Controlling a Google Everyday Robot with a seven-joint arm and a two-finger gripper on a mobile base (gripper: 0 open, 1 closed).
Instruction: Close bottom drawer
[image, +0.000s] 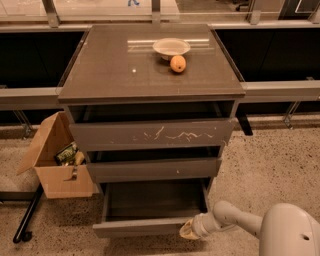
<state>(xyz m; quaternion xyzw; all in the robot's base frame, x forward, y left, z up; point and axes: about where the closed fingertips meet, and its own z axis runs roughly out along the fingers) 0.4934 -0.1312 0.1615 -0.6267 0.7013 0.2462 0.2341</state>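
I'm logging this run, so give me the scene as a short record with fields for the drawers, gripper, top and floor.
bottom drawer: pulled far out, grey inside showing
gripper: low, at the right end of the bottom drawer's front
middle drawer: slightly out
top drawer: slightly out, white scratches on its front
cabinet top: bowl with an orange fruit beside it
floor, left of the cabinet: open box

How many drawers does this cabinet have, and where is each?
3. The scratched top drawer sits slightly open, the middle drawer is just below, and the bottom drawer is pulled far out, with the gripper at its front right corner.
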